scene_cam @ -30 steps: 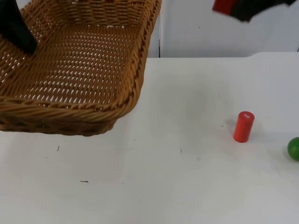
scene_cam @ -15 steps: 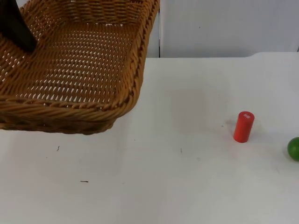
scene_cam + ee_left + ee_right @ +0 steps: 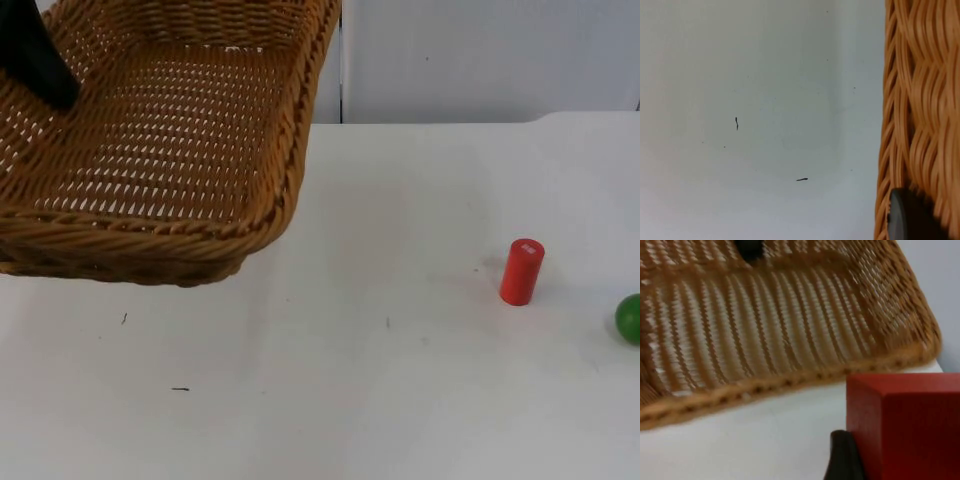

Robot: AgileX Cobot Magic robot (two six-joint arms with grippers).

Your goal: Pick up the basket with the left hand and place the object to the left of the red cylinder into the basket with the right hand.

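The wicker basket (image 3: 165,150) hangs lifted above the white table (image 3: 400,380), tilted so that its woven floor faces the fixed camera. The left gripper (image 3: 912,220) holds it by the rim: in the left wrist view one black fingertip presses against the weave, so the jaws are closed on the basket wall.

I take the basket as my landmark. The red cylinder (image 3: 521,271) stands upright on the table, well apart from the basket and on its right. A green ball (image 3: 629,318) lies just beyond the cylinder, further from the basket.

The task's thing, a red block (image 3: 905,425), is already off the table. In the right wrist view it sits in the right gripper (image 3: 875,450), with a black fingertip (image 3: 842,457) touching its side face; the jaws are closed around the block. From there the basket lies straight ahead of the block, with its near rim and open floor facing the gripper. How high the block is above the rim I cannot tell.

In my judgement the coming move turns on this one relation: the right arm must bring the block forward over the near rim, above the floor, before the jaws open.
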